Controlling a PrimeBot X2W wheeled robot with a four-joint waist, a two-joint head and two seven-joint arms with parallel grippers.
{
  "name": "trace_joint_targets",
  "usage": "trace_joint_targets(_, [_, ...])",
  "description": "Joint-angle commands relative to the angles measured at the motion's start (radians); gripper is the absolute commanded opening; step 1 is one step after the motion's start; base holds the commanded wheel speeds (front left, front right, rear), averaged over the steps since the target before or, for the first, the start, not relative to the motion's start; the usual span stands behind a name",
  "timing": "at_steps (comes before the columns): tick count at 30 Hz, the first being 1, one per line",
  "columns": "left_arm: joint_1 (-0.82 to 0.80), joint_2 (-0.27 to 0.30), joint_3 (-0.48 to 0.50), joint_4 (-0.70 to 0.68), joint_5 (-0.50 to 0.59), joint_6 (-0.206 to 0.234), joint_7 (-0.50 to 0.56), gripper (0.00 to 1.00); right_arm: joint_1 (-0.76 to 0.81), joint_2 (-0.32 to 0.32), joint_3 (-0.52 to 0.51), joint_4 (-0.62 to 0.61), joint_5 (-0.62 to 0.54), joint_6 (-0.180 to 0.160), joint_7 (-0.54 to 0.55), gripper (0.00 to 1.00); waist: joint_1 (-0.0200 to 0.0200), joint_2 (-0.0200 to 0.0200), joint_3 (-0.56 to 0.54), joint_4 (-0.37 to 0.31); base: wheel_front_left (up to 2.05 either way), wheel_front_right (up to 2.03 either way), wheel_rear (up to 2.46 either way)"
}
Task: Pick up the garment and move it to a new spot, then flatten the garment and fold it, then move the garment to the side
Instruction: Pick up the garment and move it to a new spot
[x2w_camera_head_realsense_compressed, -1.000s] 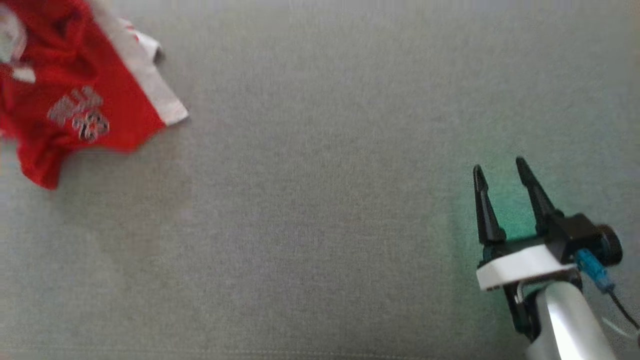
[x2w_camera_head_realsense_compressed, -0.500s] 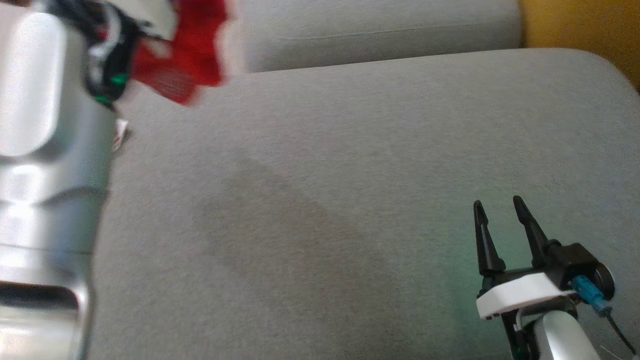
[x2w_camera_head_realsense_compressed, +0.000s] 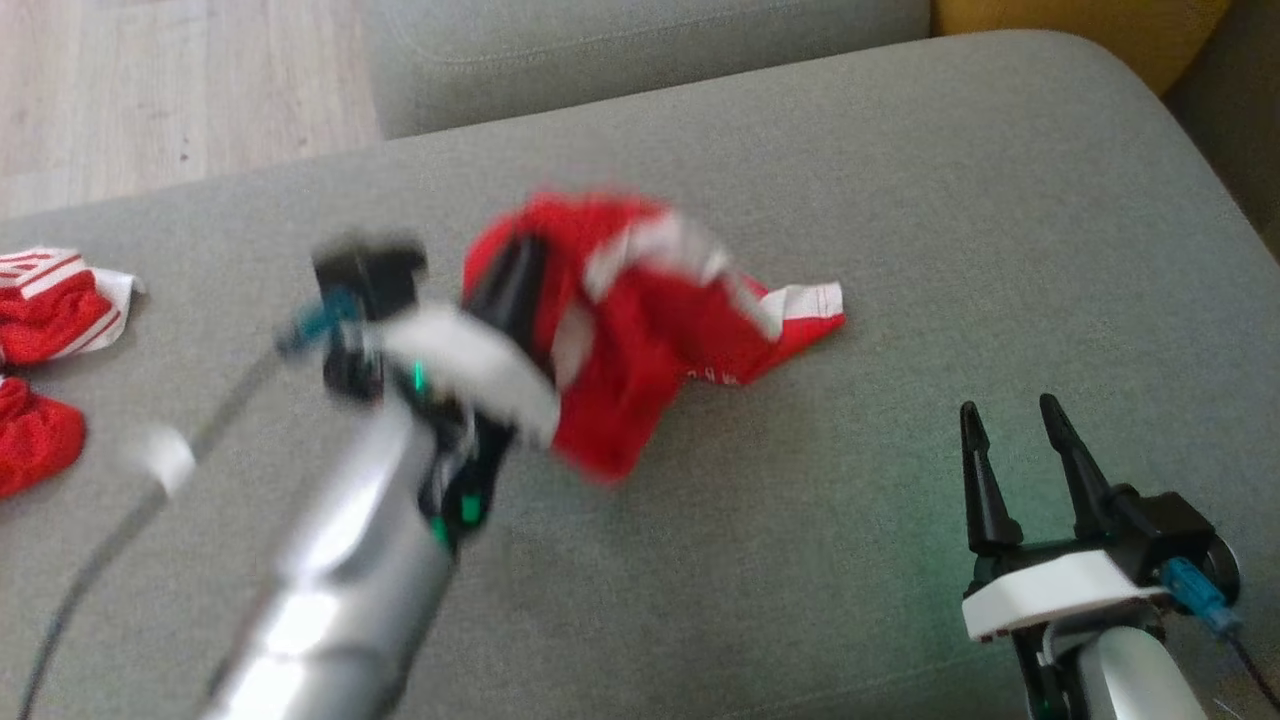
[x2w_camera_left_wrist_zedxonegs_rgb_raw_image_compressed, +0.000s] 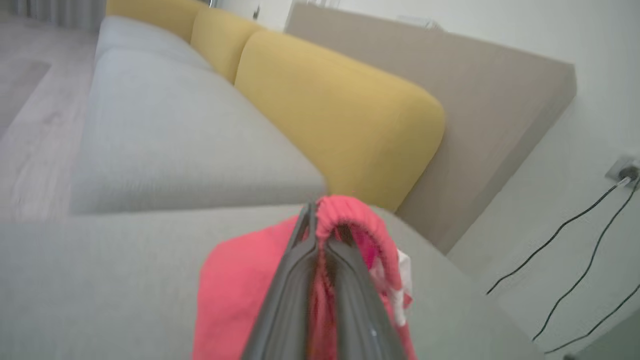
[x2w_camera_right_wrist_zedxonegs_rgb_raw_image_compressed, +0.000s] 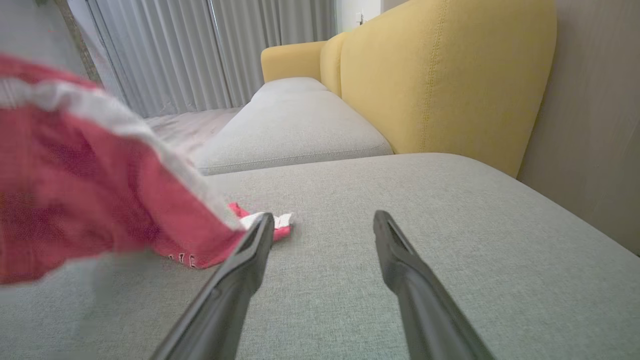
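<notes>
1. L gripper is pinching the red garment, fingers pressed together on a bunched red edge. In the left wrist view the fabric is looping over the tips of the L gripper.
2. Garment is hanging from that grip, mostly raised and motion-blurred. Its white-trimmed corner is resting on the grey seat cushion, approx mid-cushion.
3. R gripper is sitting at lower right over the cushion, fingers spread w/ nothing between them, apart from the garment.
4. In the right wrist view the garment is draping at left, just beside the R gripper.
5. Other red-and-white clothes are lying at the cushion's left edge.
6. Yellow backrest is standing behind the cushion.
</notes>
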Motion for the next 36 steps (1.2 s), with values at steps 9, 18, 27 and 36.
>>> trace_joint_targets(9, [0.144, 0.048, -0.026, 0.275, 0.053, -0.005, -0.220, 0.00, -0.029, -0.005, 0.018, -0.048, -0.006, 0.008, -0.014, 1.00, -0.0001, 0.0000, 0.048, 0.018, 0.00, 0.00, 0.00])
trace_joint_targets(18, [0.103, 0.020, -0.002, 0.334, 0.086, -0.005, -0.273, 1.00, -0.027, -0.005, 0.018, -0.044, -0.024, 0.008, -0.014, 1.00, -0.0001, 0.0000, 0.037, 0.078, 0.00, 0.00, 0.00])
trace_joint_targets(27, [0.152, 0.022, 0.069, 0.181, 0.181, -0.006, -0.274, 1.00, -0.003, -0.005, 0.009, -0.035, -0.039, 0.008, -0.014, 1.00, -0.0001, 0.0000, -0.029, 0.137, 0.00, 0.00, 0.00])
trace_joint_targets(36, [0.304, 0.042, 0.107, 0.118, 0.234, -0.002, -0.274, 1.00, 0.028, -0.005, -0.011, -0.033, -0.051, 0.008, -0.014, 1.00, -0.0001, 0.0000, -0.084, 0.182, 0.00, 0.00, 0.00])
